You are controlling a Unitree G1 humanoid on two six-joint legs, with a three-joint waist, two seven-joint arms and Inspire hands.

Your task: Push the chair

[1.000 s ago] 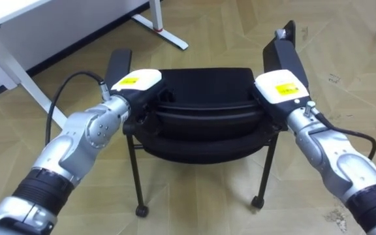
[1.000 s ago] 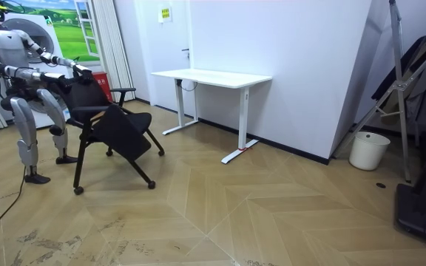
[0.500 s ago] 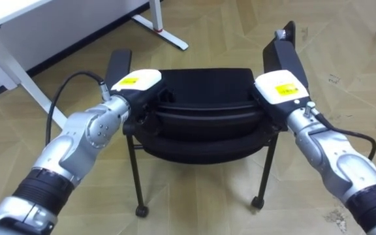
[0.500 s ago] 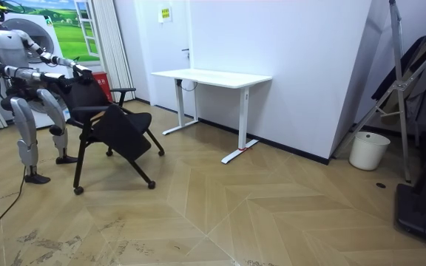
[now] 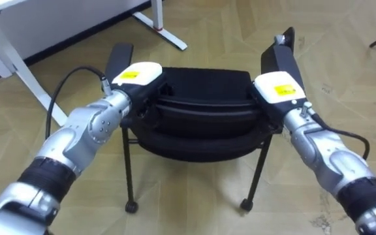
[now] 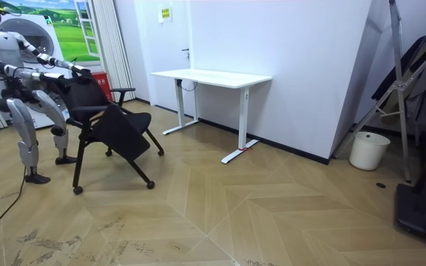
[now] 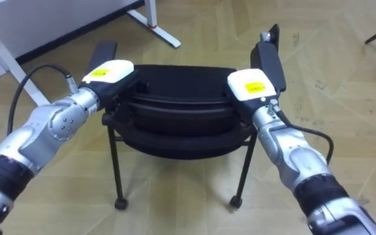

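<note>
Only the head view had shifted slightly; the chair stayed mid-frame, its backrest spanning left to right nearest the robot, seat and armrests pointing up-frame. The left hand and right hand sat on the backrest's ends, fingers hidden, so their grip couldn't be told

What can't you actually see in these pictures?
Undersides of left hand and right hand: eye views, hidden against the chair back.
Far legs of the chair: eye views, hidden beneath it.
The desk: eye views, cut off by the top edge.
</note>
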